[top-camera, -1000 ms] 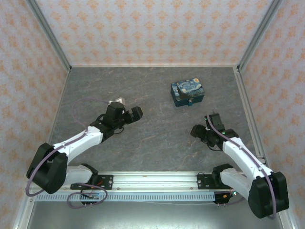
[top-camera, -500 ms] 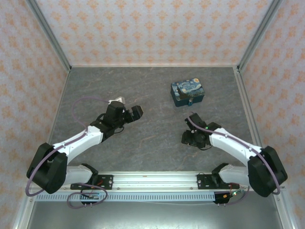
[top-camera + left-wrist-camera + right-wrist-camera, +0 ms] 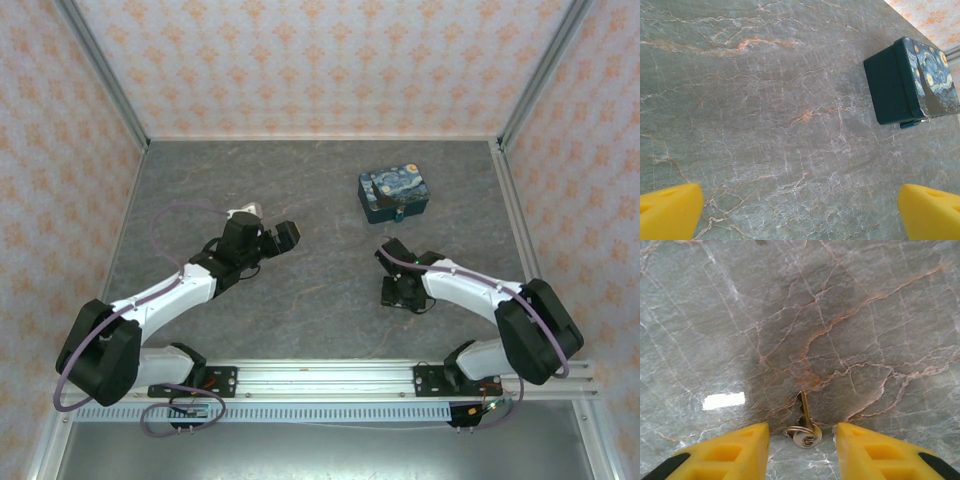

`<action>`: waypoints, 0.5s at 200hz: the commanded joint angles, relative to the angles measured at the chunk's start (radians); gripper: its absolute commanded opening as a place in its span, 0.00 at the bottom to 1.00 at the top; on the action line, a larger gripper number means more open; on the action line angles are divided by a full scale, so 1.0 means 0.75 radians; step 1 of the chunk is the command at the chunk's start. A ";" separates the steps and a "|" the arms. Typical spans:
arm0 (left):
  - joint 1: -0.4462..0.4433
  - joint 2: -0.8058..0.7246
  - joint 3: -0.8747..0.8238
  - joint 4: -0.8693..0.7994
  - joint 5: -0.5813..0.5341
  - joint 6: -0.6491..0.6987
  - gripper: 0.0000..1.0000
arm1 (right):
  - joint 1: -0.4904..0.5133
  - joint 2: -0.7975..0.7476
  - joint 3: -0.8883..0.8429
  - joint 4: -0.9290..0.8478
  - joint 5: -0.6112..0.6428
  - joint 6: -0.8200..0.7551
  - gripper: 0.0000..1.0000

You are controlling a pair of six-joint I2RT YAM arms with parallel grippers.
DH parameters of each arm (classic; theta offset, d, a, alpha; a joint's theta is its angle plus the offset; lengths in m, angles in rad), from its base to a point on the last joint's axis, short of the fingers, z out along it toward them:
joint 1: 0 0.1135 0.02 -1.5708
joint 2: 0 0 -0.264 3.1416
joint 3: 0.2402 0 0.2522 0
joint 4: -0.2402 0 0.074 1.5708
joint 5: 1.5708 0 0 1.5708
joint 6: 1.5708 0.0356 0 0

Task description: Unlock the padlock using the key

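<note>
Okay, the right gripper [image 3: 802, 442] was down low over the grey marble table [image 3: 320, 320], in front of the right arm's base and toward the middle; its yellow fingers [image 3: 740, 450] stood apart, one on each side of the key [image 3: 803, 420]; slim gaps showed on both sides, so the claw was released, not clenched on anything; the key lay flat on the table, blade pointing away from the wrist camera, round bow nearest the fingers with a small ring through it; its tip sat on an orange vein in the stone.

From the top view the right gripper [image 3: 395, 292] sat nearer than the Starry Night tin [image 3: 393, 193] and well apart from it; the key was too small to make out from there.

The left gripper [image 3: 800, 215] was fully released, yellow fingertips [image 3: 670, 210] in the bottom corners of its wrist view, nothing between them; bare table below; from above the left gripper [image 3: 268, 226] hung left of centre, pointed toward the tin.

The padlock [image 3: 911, 124] was a tiny teal piece against the tin's [image 3: 895, 85] front edge, touching it, with a bit of metal beside it; whether the loop was closed I couldn't tell; the tin stood lid-up and shut, toward the far right of the table.
</note>
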 commanded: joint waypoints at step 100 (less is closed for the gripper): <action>-0.013 0.009 0.059 -0.061 -0.054 0.004 1.00 | 0.019 0.050 0.049 -0.046 0.058 0.005 0.25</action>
